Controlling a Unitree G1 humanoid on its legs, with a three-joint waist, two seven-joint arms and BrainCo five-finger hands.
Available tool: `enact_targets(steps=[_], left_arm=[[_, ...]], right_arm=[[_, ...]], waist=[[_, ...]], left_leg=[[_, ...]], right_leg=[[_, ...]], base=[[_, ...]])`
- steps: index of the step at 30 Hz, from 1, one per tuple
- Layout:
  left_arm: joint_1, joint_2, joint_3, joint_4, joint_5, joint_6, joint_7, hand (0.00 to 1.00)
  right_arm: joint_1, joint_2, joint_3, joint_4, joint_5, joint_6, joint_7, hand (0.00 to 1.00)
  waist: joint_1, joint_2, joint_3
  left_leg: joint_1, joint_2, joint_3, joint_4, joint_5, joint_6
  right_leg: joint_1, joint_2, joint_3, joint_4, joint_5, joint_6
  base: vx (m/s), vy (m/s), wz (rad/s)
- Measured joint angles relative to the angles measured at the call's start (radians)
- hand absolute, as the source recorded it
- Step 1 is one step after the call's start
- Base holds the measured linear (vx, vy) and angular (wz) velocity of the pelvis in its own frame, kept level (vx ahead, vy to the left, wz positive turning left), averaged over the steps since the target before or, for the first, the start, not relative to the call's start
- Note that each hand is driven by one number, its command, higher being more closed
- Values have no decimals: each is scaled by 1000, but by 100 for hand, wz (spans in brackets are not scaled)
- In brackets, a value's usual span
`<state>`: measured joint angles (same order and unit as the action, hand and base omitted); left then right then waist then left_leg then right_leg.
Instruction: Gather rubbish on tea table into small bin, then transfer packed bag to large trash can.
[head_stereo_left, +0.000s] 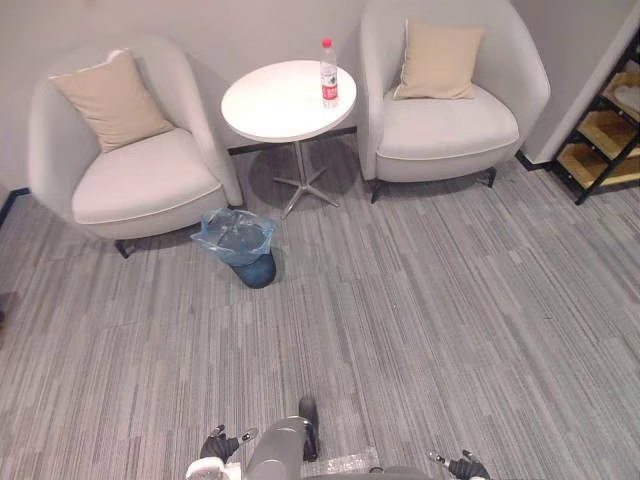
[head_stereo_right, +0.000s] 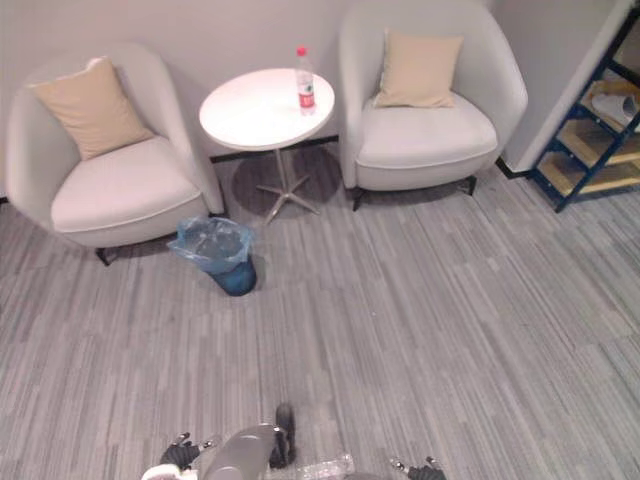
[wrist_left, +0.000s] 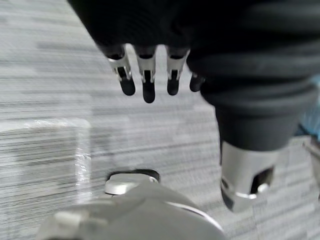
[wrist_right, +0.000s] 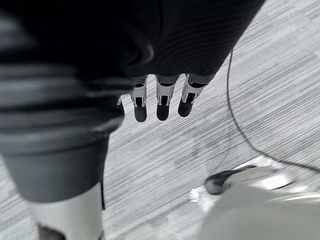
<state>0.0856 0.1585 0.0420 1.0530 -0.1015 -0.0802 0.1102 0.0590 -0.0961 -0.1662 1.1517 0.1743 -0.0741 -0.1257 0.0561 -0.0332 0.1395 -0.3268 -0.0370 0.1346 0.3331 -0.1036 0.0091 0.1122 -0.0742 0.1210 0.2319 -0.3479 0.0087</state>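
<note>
White-topped, the table (head_stereo_left: 270, 105) in the upper middle of the frame is carrying one plastic bottle (head_stereo_left: 329, 75), likely the rubbish to collect. The blue-lined small bin (head_stereo_left: 258, 272) is sitting on the carpet (head_stereo_left: 420, 300) lower left of it, probably for easy dropping. The left robot hand (wrist_left: 148, 82) and right robot hand (wrist_right: 162, 102) are hanging at the bottom edge, fingers loosely straight, holding nothing.

White table (head_stereo_left: 270, 105), clear bottle (head_stereo_left: 329, 75) with red cap and label, pale grey armchairs (head_stereo_left: 140, 180) (head_stereo_left: 445, 125), tan cushions (head_stereo_left: 112, 100) (head_stereo_left: 440, 60), floor (head_stereo_left: 450, 320) in streaky grey stripes, pale blue translucent bag (head_stereo_left: 237, 232) on a seemingly dark blue bin (head_stereo_left: 258, 272), blue-framed shelf (head_stereo_right: 590, 178) with light wood boards.
</note>
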Motion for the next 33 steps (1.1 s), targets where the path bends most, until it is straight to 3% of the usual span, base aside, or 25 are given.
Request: enact_targets(steps=[1,3,4,5,7,9,11,13,14,15,17,18,19,21,22,23,25,27,29,30,31,32,33], left_arm=[[-2,3,-3,3,-1,0,0,0],[-4,4,-11,12,-1,1,0,0],[-6,5,-23,13,0,2,0,0],[-15,3,-35,18,0,2,0,0],[-27,-8,-40,19,0,2,0,0],[-34,-18,-40,19,-1,1,0,0],[-38,-28,-41,19,0,1,-1,0],[-42,-41,-49,20,0,0,-2,0],[-43,-42,-64,19,0,0,-4,0],[-47,-53,-66,30,0,1,-8,0],[-57,-84,-61,41,4,0,-8,0],[-60,-94,-60,40,5,0,-8,0],[-65,-101,-48,39,12,0,-9,0],[-63,-113,14,14,10,1,-12,0],[-50,-117,28,-13,5,0,-13,0],[-41,-124,31,-35,-1,0,-14,0],[-38,-123,31,-52,-10,-2,-13,0],[-41,-121,26,-53,-28,-3,-13,0],[-55,-113,15,-48,-29,-2,-15,0],[-60,-110,4,-45,-29,-3,-16,0],[-62,-109,0,-42,-29,-3,-16,0],[-62,-106,-6,-40,-31,-3,-17,0],[-68,-94,-12,-38,-28,-4,-21,0]], right_arm=[[-1,11,-21,-4,-1,-4,3,0],[0,13,-28,-21,-8,-8,8,0],[-1,15,-26,-32,-19,-9,8,0],[-2,16,-26,-48,-20,-12,14,0],[-6,17,-24,-75,-20,-18,18,0],[-22,21,-23,-79,-24,-21,20,0],[-38,22,-22,-83,-28,-27,29,0],[-50,23,-20,-85,-28,-29,29,0],[-49,25,-15,-84,-29,-29,29,0],[-41,21,-20,-79,-25,-30,31,0],[-43,2,-20,-66,-38,-29,27,0],[-44,-2,-23,-68,-38,-29,28,0],[-45,-3,-24,-71,-37,-30,28,0],[-43,-4,-16,-77,-31,-29,24,0],[-38,0,2,-83,-19,-28,22,0],[-37,10,14,-84,-15,-28,21,0],[-34,13,13,-86,-15,-26,15,0],[-33,15,12,-83,-15,-25,11,0],[-35,15,11,-65,-15,-21,7,0],[-39,16,11,-53,-16,-16,7,0],[-41,15,12,-50,-17,-16,7,0],[-40,14,13,-37,-17,-15,7,0],[-45,19,14,-24,-18,-15,7,0]], waist=[[1,-6,-3],[2,-8,-2],[2,-5,0],[1,2,5],[-1,18,12],[-7,37,20],[-20,51,21],[-36,59,20],[-48,42,15],[-61,20,14],[-56,64,1],[-58,72,3],[-60,81,7],[-53,85,23],[-49,92,29],[-43,91,36],[-41,88,37],[-30,85,36],[-22,73,40],[-13,68,43],[-10,69,43],[4,67,42],[9,41,36]], left_leg=[[21,-10,15,-2,-22,15],[100,-28,30,-26,-41,40],[165,-39,30,-62,-51,45],[241,-47,20,-110,-57,46],[334,-42,16,-178,-60,45],[399,-25,15,-213,-66,36],[433,11,0,-216,-87,25],[455,47,-28,-216,-111,6],[466,43,-45,-215,-119,-8],[494,42,-82,-205,-169,-44],[501,90,-95,-182,-182,-57],[485,102,-103,-139,-187,-64],[423,118,-117,2,-201,-88],[290,164,-119,336,-184,-122],[237,202,-100,486,-185,-121],[202,226,-62,558,-187,-116],[143,241,-9,553,-191,-108],[95,216,34,420,-187,-101],[79,144,42,191,-161,-85],[83,87,35,-17,-63,-85],[82,75,30,-62,-23,-78],[88,63,17,-98,68,-74],[103,38,28,-107,85,-29]], right_leg=[[-48,-8,1,125,3,12],[-135,-19,1,389,30,114],[-181,-24,-9,541,29,143],[-227,-41,-67,648,17,121],[-287,-69,-174,692,-9,73],[-333,-81,-259,618,-23,50],[-390,-57,-296,481,-21,41],[-421,-16,-275,296,54,39],[-415,-11,-244,194,136,38],[-402,-11,-209,139,268,5],[-393,18,-241,164,222,-14],[-383,24,-254,165,205,-20],[-364,31,-272,159,184,-35],[-293,63,-282,134,151,-57],[-241,81,-292,120,132,-72],[-190,86,-301,108,119,-79],[-122,86,-304,57,110,-77],[-72,72,-303,0,108,-65],[-20,42,-304,-41,101,-45],[16,22,-299,-74,95,-21],[25,20,-295,-83,92,-15],[40,17,-279,-96,87,-2],[50,-1,-252,-109,82,11]], base=[[507,189,-22],[483,184,-16],[472,146,-7],[550,147,-6],[406,79,1],[361,0,5],[358,-86,17],[387,-175,38],[449,-287,63],[389,-259,52],[336,-235,31],[335,-282,37],[399,-341,38],[293,-248,21],[292,-171,-4],[363,-176,-3],[274,-105,5],[308,-1,6],[412,81,10],[314,84,0],[398,138,-17],[348,141,-30],[540,216,-22]])
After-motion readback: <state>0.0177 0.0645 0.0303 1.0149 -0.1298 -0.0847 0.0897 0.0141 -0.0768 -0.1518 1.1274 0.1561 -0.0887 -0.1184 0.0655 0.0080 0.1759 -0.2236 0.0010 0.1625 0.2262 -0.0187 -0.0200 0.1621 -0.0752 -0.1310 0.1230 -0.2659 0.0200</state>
